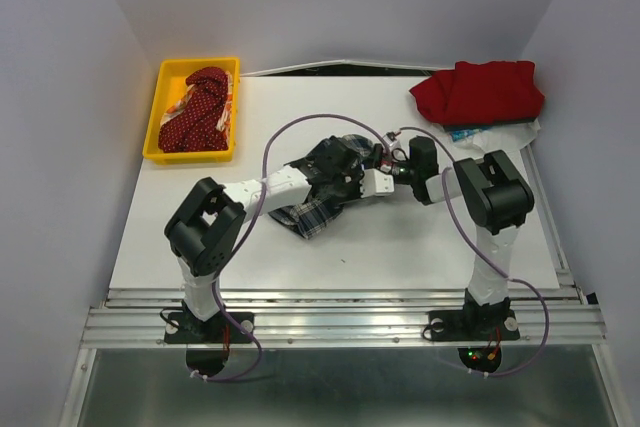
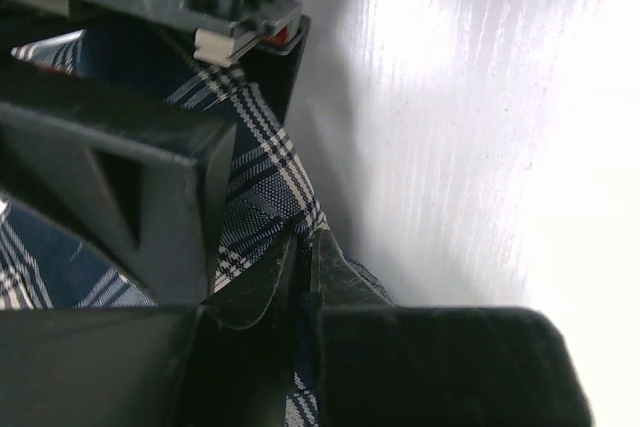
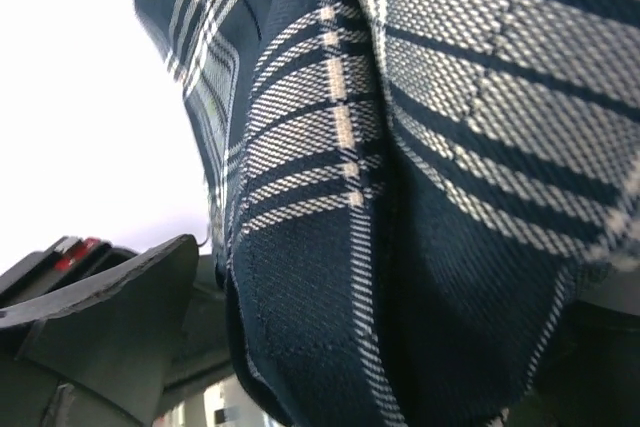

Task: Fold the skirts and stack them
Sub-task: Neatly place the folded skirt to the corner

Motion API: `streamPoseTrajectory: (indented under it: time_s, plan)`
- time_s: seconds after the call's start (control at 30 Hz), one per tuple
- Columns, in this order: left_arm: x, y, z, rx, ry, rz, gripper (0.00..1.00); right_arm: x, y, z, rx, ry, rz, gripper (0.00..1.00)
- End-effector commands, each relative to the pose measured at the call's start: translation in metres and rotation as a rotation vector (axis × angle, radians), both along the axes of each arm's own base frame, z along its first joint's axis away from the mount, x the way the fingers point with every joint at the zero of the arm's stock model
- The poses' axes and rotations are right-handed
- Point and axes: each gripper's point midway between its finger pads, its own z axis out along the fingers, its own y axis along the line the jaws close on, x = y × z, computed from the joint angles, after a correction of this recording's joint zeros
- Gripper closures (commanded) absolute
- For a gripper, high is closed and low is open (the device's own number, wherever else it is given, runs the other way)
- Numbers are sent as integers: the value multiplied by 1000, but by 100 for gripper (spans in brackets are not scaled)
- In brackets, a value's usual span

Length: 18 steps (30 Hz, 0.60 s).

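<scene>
Pinching the limp plaid skirt (image 1: 318,192) right of the yellow bin (image 1: 190,157), L gripper (image 2: 303,252) grips a fold; R gripper (image 3: 350,337) gapes wide. Prob. soft, light: take 2 hem corners.

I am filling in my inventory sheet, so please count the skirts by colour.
navy plaid skirt: 1
dark red dotted skirt: 1
cream and orange skirt, mostly hidden in the yellow bin: 1
plain red skirt: 1
white and blue, mostly hidden under the plain red skirt: at least 1
Total: at least 5
</scene>
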Motion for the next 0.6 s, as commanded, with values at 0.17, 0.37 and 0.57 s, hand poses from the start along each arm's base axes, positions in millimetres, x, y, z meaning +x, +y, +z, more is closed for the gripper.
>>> streamPoseTrajectory:
  time_s: [0.17,0.37,0.57]
  plan:
    - [-9,-30,22,-76,-10,-117,100,0,15,-40,-78,12,-12,48]
    - [-19,-29,60,-144,-6,-50,71,26,15,2,-135,-174,-20,99]
    - [-16,8,159,-384,28,145,21,74,-18,68,-378,-489,-119,99]
